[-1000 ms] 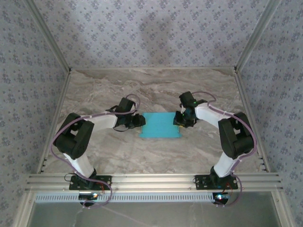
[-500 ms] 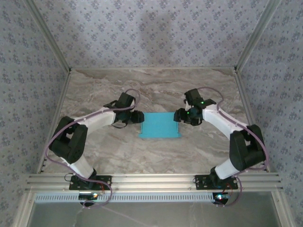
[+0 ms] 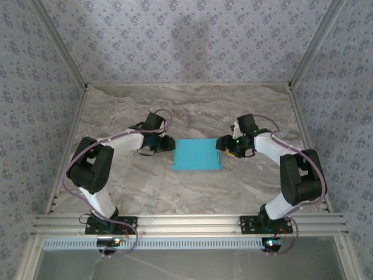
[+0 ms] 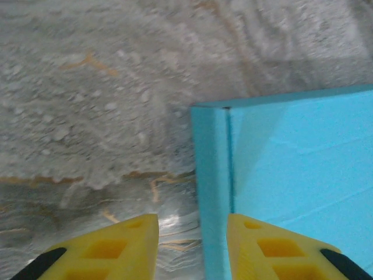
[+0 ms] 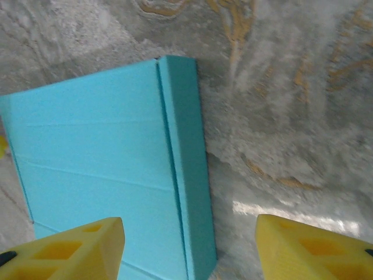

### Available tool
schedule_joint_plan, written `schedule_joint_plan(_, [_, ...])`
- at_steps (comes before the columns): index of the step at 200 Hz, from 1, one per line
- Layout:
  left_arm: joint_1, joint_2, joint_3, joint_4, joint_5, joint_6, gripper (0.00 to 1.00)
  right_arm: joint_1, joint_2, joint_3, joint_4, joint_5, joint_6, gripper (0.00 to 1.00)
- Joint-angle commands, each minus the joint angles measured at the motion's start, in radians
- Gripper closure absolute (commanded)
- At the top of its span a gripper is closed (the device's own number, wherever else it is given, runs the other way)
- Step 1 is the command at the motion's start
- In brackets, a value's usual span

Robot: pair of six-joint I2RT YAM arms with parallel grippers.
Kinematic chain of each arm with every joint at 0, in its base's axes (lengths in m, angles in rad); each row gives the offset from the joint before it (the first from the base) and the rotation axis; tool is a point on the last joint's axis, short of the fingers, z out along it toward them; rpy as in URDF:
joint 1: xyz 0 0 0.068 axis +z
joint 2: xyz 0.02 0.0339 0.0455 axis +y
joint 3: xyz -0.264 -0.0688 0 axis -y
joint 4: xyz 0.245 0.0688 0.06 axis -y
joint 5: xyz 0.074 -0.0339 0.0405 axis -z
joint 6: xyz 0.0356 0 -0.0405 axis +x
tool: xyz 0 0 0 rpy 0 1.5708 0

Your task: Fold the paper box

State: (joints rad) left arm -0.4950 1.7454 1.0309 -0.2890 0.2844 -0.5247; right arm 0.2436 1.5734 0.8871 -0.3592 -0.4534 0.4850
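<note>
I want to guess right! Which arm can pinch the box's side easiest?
Probably left: the left claw closely straddles the side wall of the paper box. The right claw straddles its end too, but gapes much wider.

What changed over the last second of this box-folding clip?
The left hand and right hand each drew slightly outward, staying at the ends of the paper box; the right arm's elbow swung outward. Both hands are open now. The box stayed flat in place.
</note>
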Motion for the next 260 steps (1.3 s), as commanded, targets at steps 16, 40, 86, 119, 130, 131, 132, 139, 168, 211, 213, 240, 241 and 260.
schedule_joint_plan(16, [0.0, -0.035, -0.05, 0.03, 0.016, -0.022, 0.66, -0.012, 0.06, 0.003, 0.074, -0.088, -0.002, 0.39])
schedule_joint_plan(40, [0.0, -0.029, -0.073, 0.057, 0.017, -0.026, 0.67, -0.012, 0.096, 0.003, 0.091, -0.103, -0.002, 0.39])
schedule_joint_plan(86, [0.0, -0.091, -0.081, 0.061, -0.007, -0.025, 0.67, -0.026, 0.102, -0.008, 0.098, -0.094, 0.0, 0.4])
schedule_joint_plan(119, [-0.004, -0.122, -0.099, 0.069, 0.004, -0.024, 0.67, -0.026, 0.103, -0.014, 0.098, -0.096, -0.003, 0.41])
schedule_joint_plan(130, [-0.005, -0.115, -0.104, 0.08, 0.016, -0.027, 0.66, -0.025, 0.102, -0.014, 0.095, -0.093, -0.005, 0.41])
schedule_joint_plan(131, [-0.005, -0.114, -0.104, 0.081, 0.017, -0.027, 0.66, -0.025, 0.101, -0.014, 0.095, -0.093, -0.006, 0.41])
schedule_joint_plan(132, [-0.005, -0.113, -0.104, 0.083, 0.019, -0.027, 0.66, -0.026, 0.101, -0.014, 0.095, -0.092, -0.005, 0.41])
schedule_joint_plan(139, [-0.008, -0.102, -0.107, 0.092, 0.029, -0.032, 0.65, -0.025, 0.101, -0.014, 0.098, -0.093, -0.007, 0.41])
schedule_joint_plan(168, [-0.012, -0.061, -0.104, 0.141, 0.073, -0.058, 0.64, -0.025, 0.102, -0.011, 0.09, -0.086, -0.01, 0.38])
schedule_joint_plan(211, [-0.012, -0.037, -0.105, 0.189, 0.091, -0.077, 0.64, -0.024, 0.11, -0.01, 0.083, -0.092, -0.016, 0.37])
schedule_joint_plan(213, [-0.013, -0.035, -0.106, 0.189, 0.091, -0.077, 0.64, -0.024, 0.11, -0.01, 0.083, -0.093, -0.016, 0.37])
schedule_joint_plan(240, [-0.008, 0.005, -0.1, 0.172, 0.078, -0.072, 0.65, -0.024, 0.107, -0.004, 0.079, -0.088, -0.016, 0.37])
schedule_joint_plan(241, [-0.009, 0.006, -0.1, 0.171, 0.078, -0.072, 0.66, -0.024, 0.108, -0.005, 0.08, -0.087, -0.016, 0.37])
schedule_joint_plan(260, [-0.003, 0.027, -0.095, 0.139, 0.054, -0.058, 0.68, -0.026, 0.102, 0.001, 0.063, -0.069, -0.021, 0.35])
